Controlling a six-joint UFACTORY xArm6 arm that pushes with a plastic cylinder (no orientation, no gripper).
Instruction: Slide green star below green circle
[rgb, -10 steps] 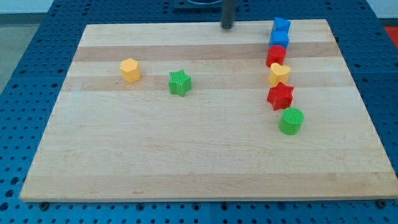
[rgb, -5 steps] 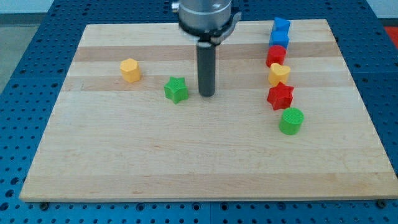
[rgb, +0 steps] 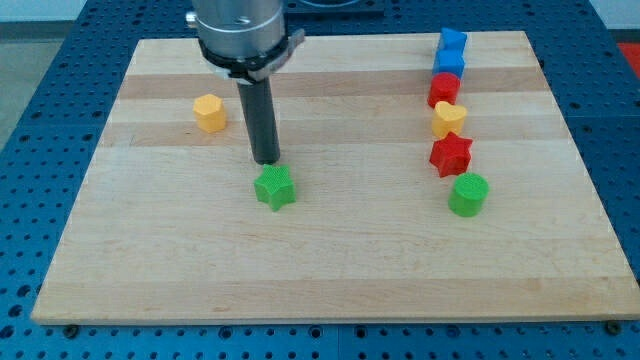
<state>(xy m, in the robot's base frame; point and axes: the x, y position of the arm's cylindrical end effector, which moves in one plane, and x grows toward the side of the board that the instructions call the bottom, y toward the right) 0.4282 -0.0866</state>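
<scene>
Camera view: my tip (rgb: 266, 160) sits on the counter (rgb: 330, 270) right at 12 o'clock of the green star (rgb: 274, 187), touching or almost touching its upper edge. The green circle (rgb: 468, 194) stands well apart at 3 o'clock of the star, at the bottom of a column of blocks: red star (rgb: 450, 154), yellow heart (rgb: 448, 119), a red block (rgb: 444, 89) and two blue blocks (rgb: 450, 52) above it. A yellow block (rgb: 210, 113) lies alone at 10 o'clock of the tip.

The star must end at 6 o'clock of the circle, so it needs a long run toward 3 o'clock and a little more toward 6. From where the tip stands, a push sends the star straight down. Better, I judge, to go round to the star's 10 o'clock side and press through its middle, correcting often so it does not spin off the rod. Keep the path low enough to pass under the circle without nudging it.

There is no pincer on this arm, only the rod, which holds nothing.
</scene>
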